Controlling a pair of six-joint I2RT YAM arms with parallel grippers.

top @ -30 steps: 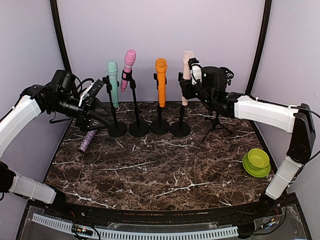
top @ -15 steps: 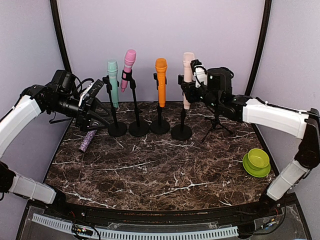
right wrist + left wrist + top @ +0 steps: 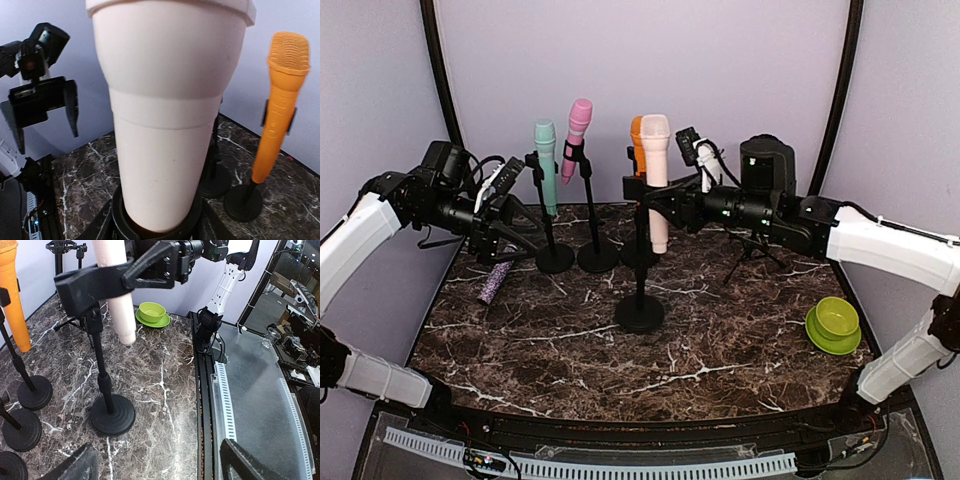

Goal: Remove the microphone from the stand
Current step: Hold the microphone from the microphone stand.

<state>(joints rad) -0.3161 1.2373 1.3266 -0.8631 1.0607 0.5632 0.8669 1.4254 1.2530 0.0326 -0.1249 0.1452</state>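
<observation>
Clamps the right gripper (image 3: 650, 197) on the clip of the black round-based stand (image 3: 640, 290) on the dark marble table (image 3: 550, 345), with the cream plastic microphone (image 3: 655, 165) upright in that clip and the left gripper (image 3: 155, 457) spread empty, risking a topple if yanked sideways

The left arm (image 3: 360, 225) and right arm (image 3: 890, 248) have smooth white shells on their long links and black joints. The left hand (image 3: 515, 213) and right hand (image 3: 658, 200) are black and two-fingered, behind blocky black wrists. Dark cables (image 3: 485, 160) loop at the left wrist, a dark cable (image 3: 704, 165) at the right.
</observation>
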